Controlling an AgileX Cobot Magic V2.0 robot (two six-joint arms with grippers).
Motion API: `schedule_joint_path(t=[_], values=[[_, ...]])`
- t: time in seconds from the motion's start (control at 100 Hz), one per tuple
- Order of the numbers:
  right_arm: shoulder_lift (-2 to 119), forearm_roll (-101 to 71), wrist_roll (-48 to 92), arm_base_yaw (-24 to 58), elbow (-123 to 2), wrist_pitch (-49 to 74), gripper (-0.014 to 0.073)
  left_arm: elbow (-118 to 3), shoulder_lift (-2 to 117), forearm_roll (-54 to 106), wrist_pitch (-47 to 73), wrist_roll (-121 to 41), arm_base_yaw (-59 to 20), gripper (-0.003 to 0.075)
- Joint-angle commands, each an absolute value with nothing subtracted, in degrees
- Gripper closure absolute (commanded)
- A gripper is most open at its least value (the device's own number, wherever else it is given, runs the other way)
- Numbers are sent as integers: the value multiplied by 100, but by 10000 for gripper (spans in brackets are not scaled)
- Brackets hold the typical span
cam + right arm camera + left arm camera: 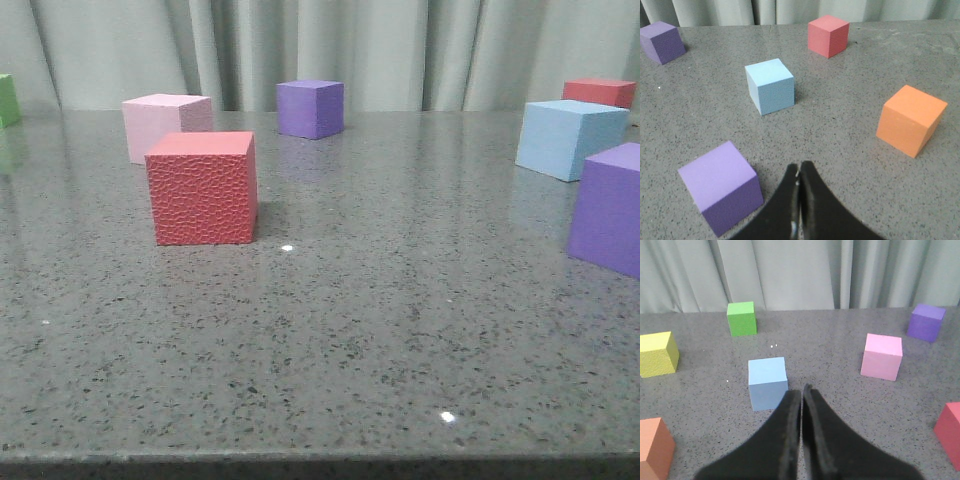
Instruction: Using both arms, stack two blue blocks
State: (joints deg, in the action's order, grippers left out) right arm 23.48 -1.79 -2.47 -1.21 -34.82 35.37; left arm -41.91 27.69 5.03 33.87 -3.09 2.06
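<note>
Hovering over the grey worktop (840, 355) with fingers pressed together and nothing between them, the left end effector (802, 390) has one blue block (768, 383) just ahead of its tips, seemingly lined up for a grasp once it opens. Likewise closed and empty, the right end effector (799, 167) has a purple cube (721, 192) beside it, the second blue block (769, 85) farther ahead, and a red cube (828, 35) beyond.

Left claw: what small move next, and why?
Probably open the left claw first: its fingers are pressed shut, holding nothing, and a blue block sits on the table just ahead of the tips, standing free of the other cubes.
</note>
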Motion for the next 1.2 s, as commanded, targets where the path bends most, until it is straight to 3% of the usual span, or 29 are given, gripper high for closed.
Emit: schedule_joint_path(t=[0.0, 0.12, 0.21, 0.28, 0.36, 0.76, 1.19], values=[[2813, -169, -225, -148, -3928, 3179, 620, -4495, 3108, 600, 3051, -268, 185, 587], [3157, -208, -225, -148, -4153, 3171, 427, -4547, 3286, 646, 2906, -268, 185, 360], [3306, -208, -224, -148, -4275, 3183, 228, -4547, 3296, 702, 2791, -268, 185, 211], [3374, -218, -224, -148, -4321, 3186, 91, -4547, 3296, 702, 2746, -268, 185, 149], [3410, -251, -224, -148, -4359, 3321, -27, -4547, 3296, 702, 2746, -268, 185, 140], [3575, -254, -168, -148, -4560, 3573, -5, -4547, 3310, 702, 2734, -268, 185, 141], [5863, -309, 46, 249, -6818, 4496, -5, -4547, 3452, 715, 2848, -268, 185, 143]])
